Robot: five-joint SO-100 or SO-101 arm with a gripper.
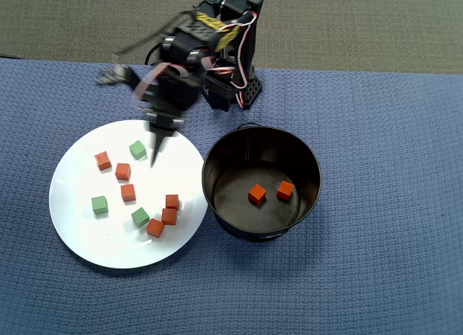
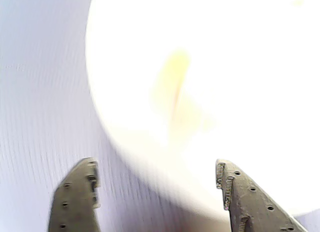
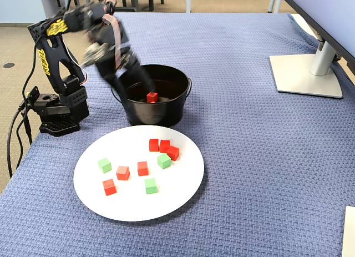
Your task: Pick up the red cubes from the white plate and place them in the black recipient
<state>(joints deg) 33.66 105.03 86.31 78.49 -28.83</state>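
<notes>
Six small matte red cubes scattered on the white plate among three green cubes; two more inside the black recipient; gripper jaws apart, empty, blurred over the plate's edge

Red cubes split between the white plate and the black recipient
Six small orange-red cubes lie scattered flat on the round plate, three of them bunched touching near its pot-side edge; two more rest apart on the glossy floor of the tall-walled pot, which stands upright just beside the plate
</notes>
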